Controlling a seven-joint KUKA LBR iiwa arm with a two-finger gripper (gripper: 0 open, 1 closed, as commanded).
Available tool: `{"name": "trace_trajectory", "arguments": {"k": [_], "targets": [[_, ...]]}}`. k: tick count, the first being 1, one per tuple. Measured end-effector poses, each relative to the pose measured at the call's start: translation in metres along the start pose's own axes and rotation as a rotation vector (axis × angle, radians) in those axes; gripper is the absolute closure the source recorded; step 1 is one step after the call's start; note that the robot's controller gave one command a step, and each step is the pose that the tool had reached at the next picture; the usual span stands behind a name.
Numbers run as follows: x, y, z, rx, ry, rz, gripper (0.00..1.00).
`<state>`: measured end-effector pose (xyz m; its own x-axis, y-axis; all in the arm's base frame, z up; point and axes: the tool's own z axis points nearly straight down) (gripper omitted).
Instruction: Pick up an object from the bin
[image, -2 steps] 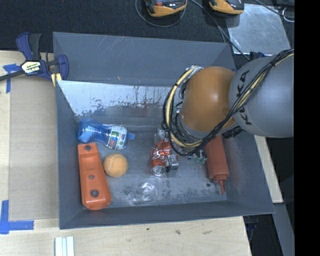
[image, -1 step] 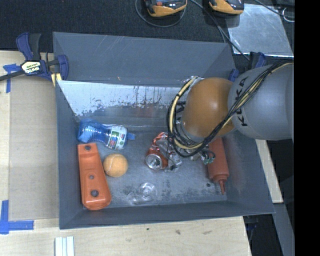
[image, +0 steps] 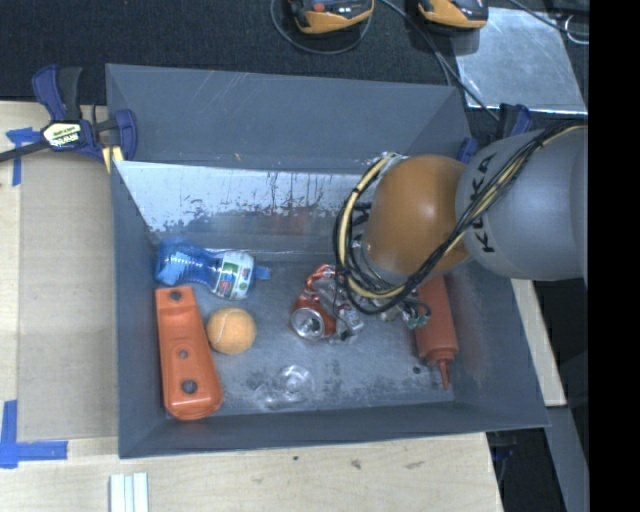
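Gripper sits low against the crushed can mid-bin; open or closed, can't tell. Bin also holds blue bottle, orange ball, orange block, brown bottle.

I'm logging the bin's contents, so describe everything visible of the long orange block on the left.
The long orange plastic-looking block lies flat on the floor of the grey metal bin, along its left wall. Its corners are rounded, three small dark holes mark its top face, and it looks intact. A small orange ball sits at its right side; whether they touch is unclear.
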<state>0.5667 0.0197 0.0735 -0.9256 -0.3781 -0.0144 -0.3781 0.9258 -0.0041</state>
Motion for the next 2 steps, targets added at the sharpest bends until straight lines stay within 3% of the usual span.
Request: {"name": "trace_trajectory", "arguments": {"k": [1, 2], "targets": [[0.001, 0.002, -0.103, -0.001, 0.002, 0.047, 1.0], [-0.005, 0.009, -0.03, 0.002, -0.007, 0.047, 1.0]]}}
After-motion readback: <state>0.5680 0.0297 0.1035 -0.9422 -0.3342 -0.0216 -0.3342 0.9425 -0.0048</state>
